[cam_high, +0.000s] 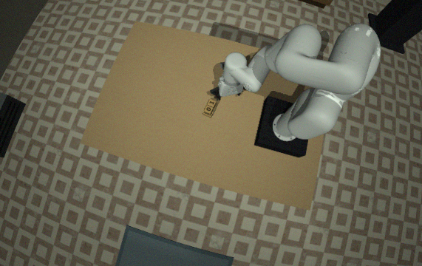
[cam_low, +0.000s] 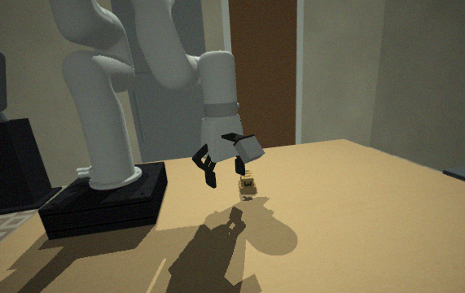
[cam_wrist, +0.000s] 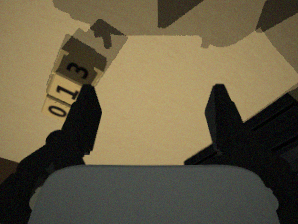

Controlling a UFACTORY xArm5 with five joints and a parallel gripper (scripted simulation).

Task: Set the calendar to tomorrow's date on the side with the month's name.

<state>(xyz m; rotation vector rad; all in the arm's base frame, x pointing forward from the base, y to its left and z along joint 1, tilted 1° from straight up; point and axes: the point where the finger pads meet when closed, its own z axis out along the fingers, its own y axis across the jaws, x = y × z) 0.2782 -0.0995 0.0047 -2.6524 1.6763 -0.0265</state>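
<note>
One pale arm [cam_high: 318, 74] [cam_low: 102, 102] rises at left from its black block [cam_high: 264, 142] [cam_low: 155, 175] [cam_wrist: 279, 117], folds over at the elbow and brings its wrist down nearly upright. Next comes the end effector [cam_high: 229, 92] [cam_low: 225, 177] [cam_wrist: 153, 98], above the surface [cam_high: 166, 111] [cam_low: 358, 212] [cam_wrist: 150, 130], fingers wide apart, gripping nothing. Rightmost, the little calendar [cam_high: 210, 107] [cam_low: 247, 185] [cam_wrist: 65, 91] sits near one finger, outside the gap, 0 and 1 facing up.

You can read, on the calendar's cubes [cam_high: 211, 106] [cam_low: 247, 183] [cam_wrist: 66, 89]: upper faces "0" and "1", side by side | on an end face of the calendar, beside the "1", you see "3", lying on its side in the exterior view.
</note>
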